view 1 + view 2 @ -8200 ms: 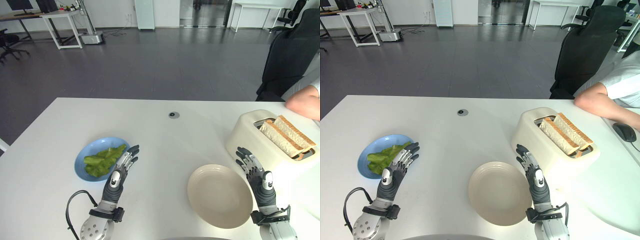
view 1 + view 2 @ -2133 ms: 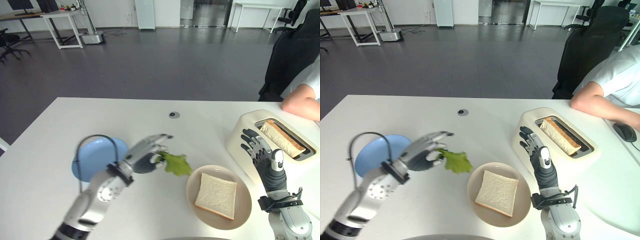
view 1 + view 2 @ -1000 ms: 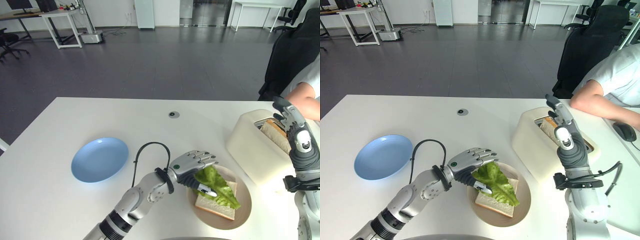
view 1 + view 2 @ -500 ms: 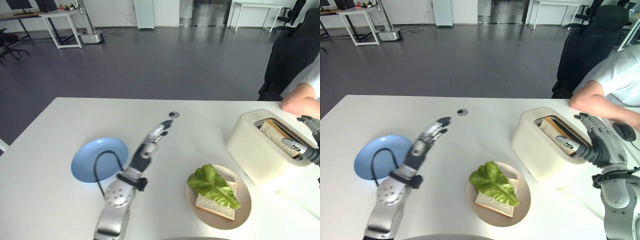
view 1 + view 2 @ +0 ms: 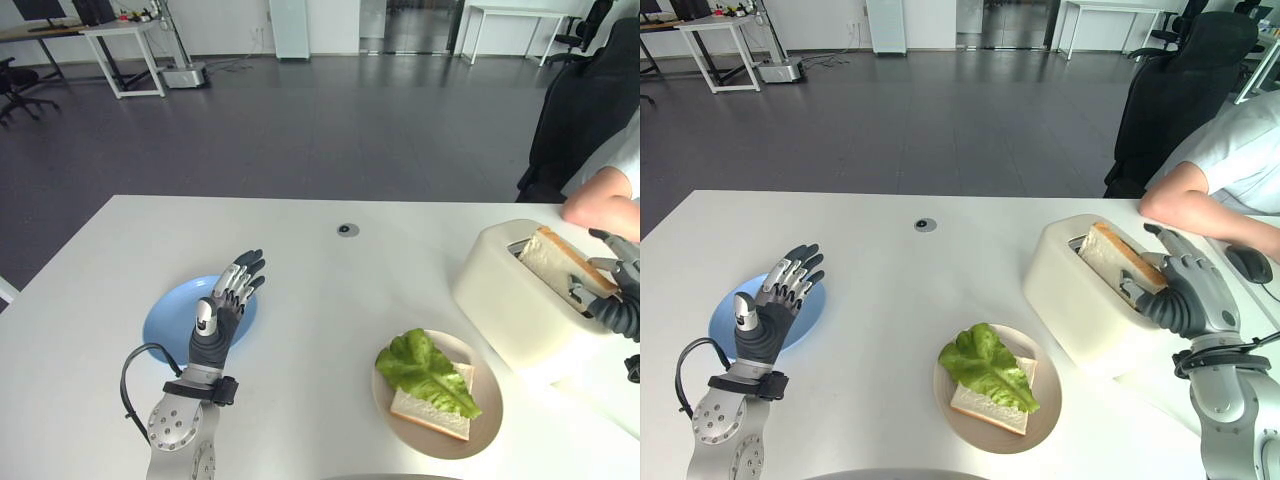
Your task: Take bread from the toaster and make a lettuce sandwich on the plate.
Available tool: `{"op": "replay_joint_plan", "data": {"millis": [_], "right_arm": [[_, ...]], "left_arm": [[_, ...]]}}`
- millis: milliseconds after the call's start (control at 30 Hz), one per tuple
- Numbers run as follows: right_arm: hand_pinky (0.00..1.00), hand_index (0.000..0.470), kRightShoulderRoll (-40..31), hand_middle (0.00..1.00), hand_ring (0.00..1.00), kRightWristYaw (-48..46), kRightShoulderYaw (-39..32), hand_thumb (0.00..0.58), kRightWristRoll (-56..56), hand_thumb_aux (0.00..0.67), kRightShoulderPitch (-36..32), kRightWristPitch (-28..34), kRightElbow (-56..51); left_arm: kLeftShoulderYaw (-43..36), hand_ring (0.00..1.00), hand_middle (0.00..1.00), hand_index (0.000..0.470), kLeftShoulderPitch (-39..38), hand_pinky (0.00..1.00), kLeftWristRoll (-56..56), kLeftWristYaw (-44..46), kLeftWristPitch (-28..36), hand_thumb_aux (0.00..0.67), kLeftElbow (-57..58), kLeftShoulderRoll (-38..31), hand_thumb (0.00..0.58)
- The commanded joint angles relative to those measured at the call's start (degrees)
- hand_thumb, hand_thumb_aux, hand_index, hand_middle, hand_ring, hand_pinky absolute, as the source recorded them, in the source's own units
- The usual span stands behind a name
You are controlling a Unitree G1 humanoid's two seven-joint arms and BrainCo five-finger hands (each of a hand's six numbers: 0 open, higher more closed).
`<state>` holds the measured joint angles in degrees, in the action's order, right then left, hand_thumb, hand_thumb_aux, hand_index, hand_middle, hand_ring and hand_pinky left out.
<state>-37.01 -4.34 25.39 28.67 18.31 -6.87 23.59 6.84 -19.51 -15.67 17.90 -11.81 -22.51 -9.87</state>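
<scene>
Bread (image 5: 1112,257) in right robot hand (image 5: 1187,296)

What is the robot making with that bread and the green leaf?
It's making a lettuce sandwich. One bread slice lies on the tan plate with lettuce on top. The right hand grips the second slice, which sticks partly out of the toaster. The left hand is open and holds nothing, above the blue plate.

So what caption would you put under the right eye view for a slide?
Right hand grips a bread slice at the toaster; lettuce lies on the other slice on the plate.
</scene>
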Motion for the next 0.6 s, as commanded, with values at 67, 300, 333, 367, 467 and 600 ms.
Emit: {"op": "replay_joint_plan", "data": {"millis": [67,300,333,367,467,600], "right_arm": [[0.00,0.470,1.6,0.00,0.00,4.3,5.0,0.580,-4.4,0.670,-5.4,-2.6,1.0],[0.00,0.470,5.2,0.00,0.00,4.5,8.8,0.580,-21.8,0.670,-12.3,-4.1,11.2],[0.00,0.470,5.7,0.00,0.00,2.9,7.0,0.580,-24.8,0.670,-12.1,-2.8,13.1],[0.00,0.470,5.9,0.00,0.00,0.4,4.7,0.580,-28.7,0.670,-11.3,-0.3,14.9],[0.00,0.470,6.1,0.00,0.00,-7.5,-1.8,0.580,-39.6,0.670,-7.2,7.0,18.0],[0.00,0.470,3.6,0.00,0.00,-18.5,-8.3,0.580,-46.0,0.670,1.2,12.9,18.1]], "left_arm": [[-0.2,0.00,0.00,0.000,-0.1,0.00,0.7,-0.2,-0.5,0.000,0.4,0.2,0.000],[-1.0,0.00,0.00,0.000,0.2,0.00,1.0,-0.5,-0.4,0.000,-0.2,0.5,0.000],[-1.2,0.00,0.00,0.000,0.3,0.00,1.0,-0.6,-0.4,0.000,-0.3,0.5,0.000],[-1.4,0.00,0.00,0.000,0.4,0.00,1.1,-0.7,-0.3,0.000,-0.5,0.6,0.000],[-1.8,0.00,0.00,0.000,0.5,0.00,1.4,-0.8,-0.2,0.000,-0.8,0.6,0.000],[-2.0,0.00,0.00,0.000,0.4,0.00,1.5,-1.1,-0.3,0.000,-1.2,0.6,0.000]]}}
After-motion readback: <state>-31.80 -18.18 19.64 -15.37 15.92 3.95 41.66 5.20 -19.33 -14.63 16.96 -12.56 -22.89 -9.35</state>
